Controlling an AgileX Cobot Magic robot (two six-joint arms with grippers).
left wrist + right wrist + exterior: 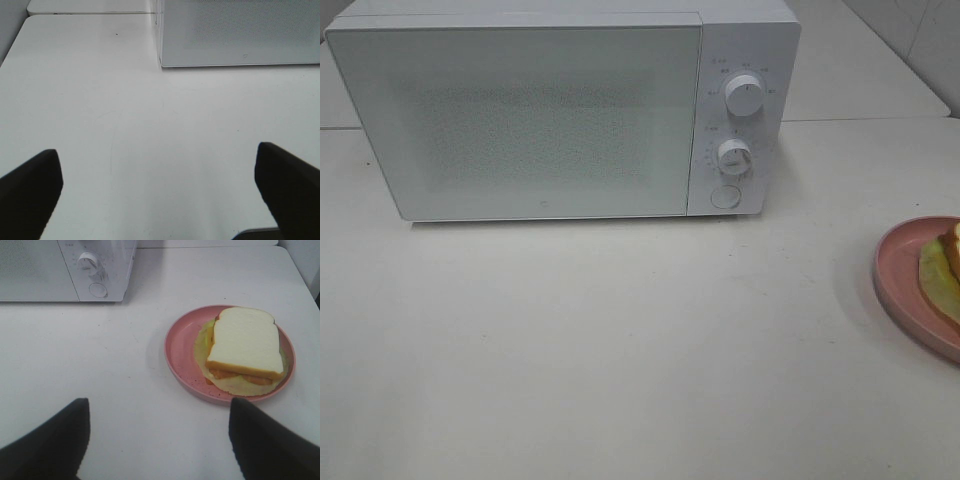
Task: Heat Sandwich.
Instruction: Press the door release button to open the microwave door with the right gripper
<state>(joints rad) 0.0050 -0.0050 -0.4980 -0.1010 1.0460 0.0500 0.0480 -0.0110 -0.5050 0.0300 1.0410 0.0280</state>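
Presently both empty: left claw spread wide; right claw spread, short of sandwich.

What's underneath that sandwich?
A round pink plate sits under the sandwich. Pale green lettuce pokes out from beneath the bread. The middle of the plate is covered by the sandwich, so what lies there cannot be seen.
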